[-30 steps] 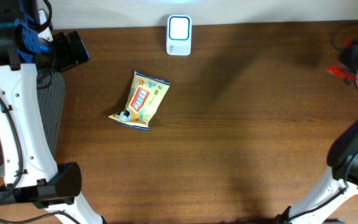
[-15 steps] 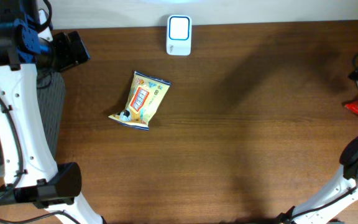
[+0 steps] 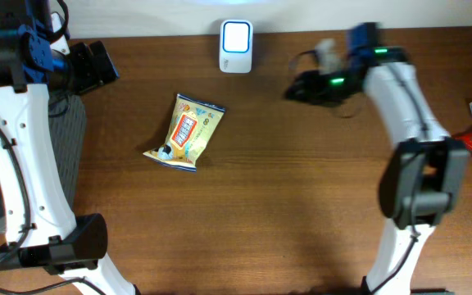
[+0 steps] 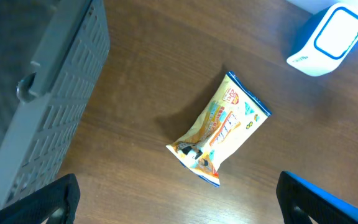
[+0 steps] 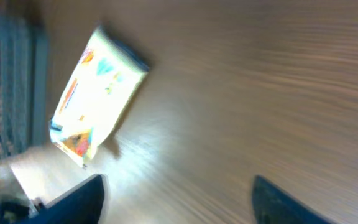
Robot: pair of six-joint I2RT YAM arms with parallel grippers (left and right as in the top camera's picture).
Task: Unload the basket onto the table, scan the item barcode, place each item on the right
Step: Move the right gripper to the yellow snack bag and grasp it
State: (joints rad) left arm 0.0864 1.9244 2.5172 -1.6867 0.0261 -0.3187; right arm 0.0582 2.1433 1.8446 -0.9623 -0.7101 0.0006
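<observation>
Snack packet (image 3: 185, 131): flat, left of centre; your left gripper (image 4: 179, 202) and right gripper (image 5: 176, 199) both spread, empty.
Hazard: thin packet may slide under a pinch; barcode probably underneath, away from scanner (image 3: 236, 47) at top centre.

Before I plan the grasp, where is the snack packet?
Overhead view: the snack packet lies left of centre, right of the grey basket, below-left of the white scanner.

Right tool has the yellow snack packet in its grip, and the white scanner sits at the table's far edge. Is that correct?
Not quite. The yellow snack packet is not gripped. It lies flat on the table, apart from the right tool, as the overhead view shows. The white scanner does sit at the table's far edge.
</observation>
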